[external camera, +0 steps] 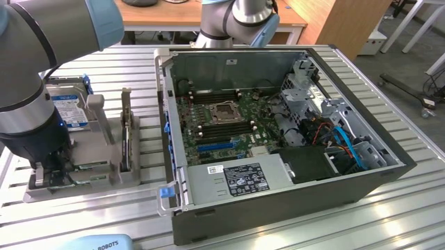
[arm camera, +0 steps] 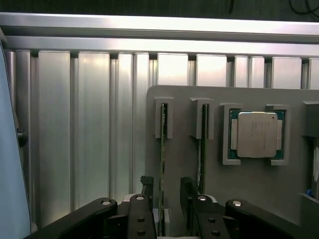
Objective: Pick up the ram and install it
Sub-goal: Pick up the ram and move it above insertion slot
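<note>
WORKBENCH: A UR arm [external camera: 28,78] held its gripper [arm camera: 167,188] low over the grey parts holder [arm camera: 239,184], which sat on a slatted metal table [arm camera: 89,124]. The ram [arm camera: 162,149] stood on edge in 1 of the holder's 2 slotted posts. The 2 black fingers [arm camera: 147,185] stood apart, 1 on each flat face of the stick. The ram thus lay directly between them, not off to a side. It sat closer to 1 finger, w/ a clear gap on the opposite face. Nothing was pinched, and the gripper was spread and empty. The stick's long axis ran along the gap between the fingers, parallel w/ their inner faces. That lineup looked suited to a grip across the thin board. A 2nd stick [arm camera: 202,144] stood in the neighbouring slot, just outside the other finger and approx. parallel w/ the 1st. The square silver CPU [arm camera: 256,134] lay flat in its own pocket farther along the holder. On the exterior view's right of the holder sat an open PC case [external camera: 278,166], its motherboard [external camera: 222,120] exposed.
</note>
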Motion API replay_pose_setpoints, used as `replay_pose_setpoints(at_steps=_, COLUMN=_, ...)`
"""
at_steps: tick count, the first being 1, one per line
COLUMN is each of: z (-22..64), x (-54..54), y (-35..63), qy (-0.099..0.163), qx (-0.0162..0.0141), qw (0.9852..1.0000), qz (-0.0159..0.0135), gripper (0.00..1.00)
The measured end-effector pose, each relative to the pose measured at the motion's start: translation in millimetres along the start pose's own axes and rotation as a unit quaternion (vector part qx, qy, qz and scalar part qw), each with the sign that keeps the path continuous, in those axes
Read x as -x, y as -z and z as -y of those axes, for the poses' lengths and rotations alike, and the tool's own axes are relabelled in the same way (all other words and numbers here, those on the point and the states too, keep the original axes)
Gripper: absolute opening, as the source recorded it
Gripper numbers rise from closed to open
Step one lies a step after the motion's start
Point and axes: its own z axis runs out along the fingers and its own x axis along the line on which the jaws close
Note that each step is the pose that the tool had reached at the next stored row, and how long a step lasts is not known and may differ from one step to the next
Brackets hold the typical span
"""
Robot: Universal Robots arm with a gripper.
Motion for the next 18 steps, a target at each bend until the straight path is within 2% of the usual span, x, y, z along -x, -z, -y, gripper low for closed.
replay_pose_setpoints(at_steps=6, z=0.2, x=-0.3, y=-5.7, qy=0.000, qx=0.0000, qw=1.0000, qz=0.0000, gripper=0.35)
replay_pose_setpoints(at_steps=11, z=0.5, x=-0.4, y=-6.2, qy=0.000, qx=0.0000, qw=1.0000, qz=0.0000, gripper=0.35)
replay_pose_setpoints(at_steps=18, z=9.0, x=-0.5, y=-6.1, qy=0.000, qx=0.0005, qw=1.0000, qz=0.0000, gripper=0.35)
